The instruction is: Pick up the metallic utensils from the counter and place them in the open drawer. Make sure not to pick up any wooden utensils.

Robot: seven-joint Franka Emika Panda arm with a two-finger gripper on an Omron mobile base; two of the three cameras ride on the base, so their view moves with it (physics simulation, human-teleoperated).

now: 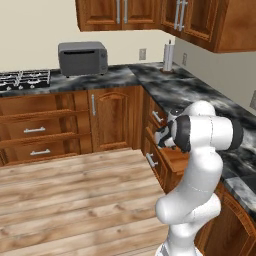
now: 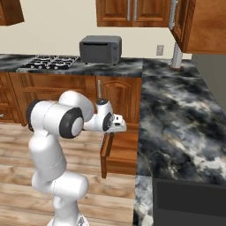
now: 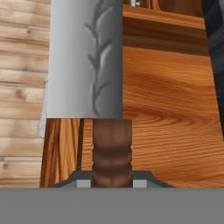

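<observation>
**Claw pinching the cleaver, hanging over the open drawer**

Claw (image 3: 112, 183) clamped on the dark reddish handle of the cleaver (image 3: 85, 61), silver blade pointing away from the camera in the hand view. Hovering right above the open drawer (image 3: 175, 113), with its wooden bottom spread out under the blade and the plank floor off past its left wall. From the right base view, sitting at the drawer (image 2: 121, 154) just off the front edge of the marbled worktop (image 2: 176, 119).

Probably at the drop-in stage now. Best bet: lowering a bit more, keeping the blade well inside the drawer walls, laying it flat near the middle, then letting go gently so nothing bounces out or catches on the left wall.

No brands, labels or readable writing anywhere, just a leafy engraved pattern on the blade.
</observation>
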